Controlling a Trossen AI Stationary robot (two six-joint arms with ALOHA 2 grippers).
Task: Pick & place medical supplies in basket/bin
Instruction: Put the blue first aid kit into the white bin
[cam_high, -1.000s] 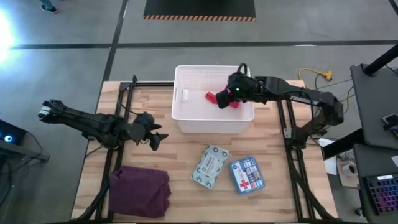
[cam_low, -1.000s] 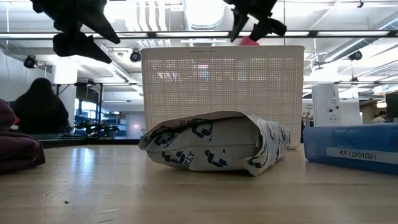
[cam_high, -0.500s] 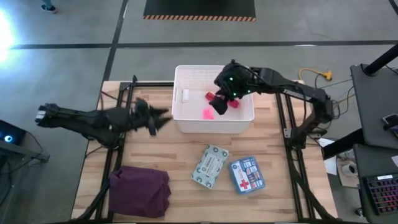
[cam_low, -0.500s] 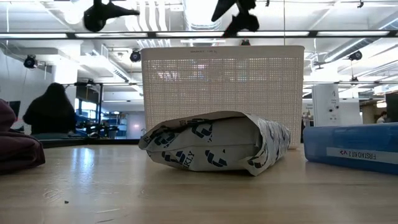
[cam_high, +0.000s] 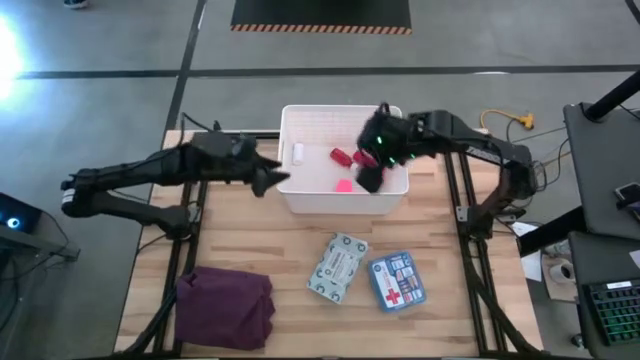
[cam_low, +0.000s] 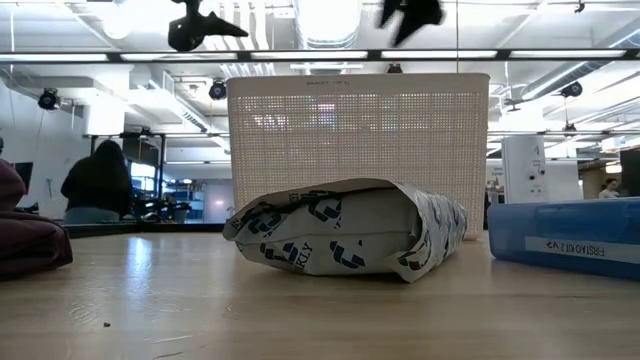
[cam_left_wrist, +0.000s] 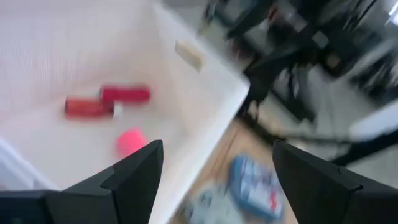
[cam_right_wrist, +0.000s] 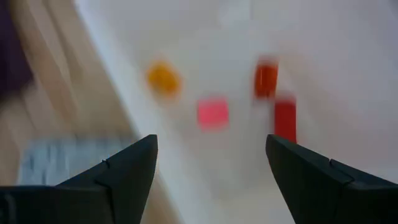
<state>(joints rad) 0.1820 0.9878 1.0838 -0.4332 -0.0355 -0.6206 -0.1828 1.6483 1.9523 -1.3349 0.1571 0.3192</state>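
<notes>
Right claw (cam_high: 372, 178), fingers spread wide and empty, hangs over the white basket (cam_high: 300, 197) interior. Left claw (cam_high: 270, 178), also wide, reaches level toward the basket's left rim.

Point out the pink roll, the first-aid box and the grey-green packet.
pink roll (cam_high: 343, 185), high view, its top, lying on the tub floor.
blue first-aid box (cam_high: 396, 281), high view, middle of the lid by the red cross.
grey-green flat packet (cam_low: 345, 243), low view, its near side face.
</notes>
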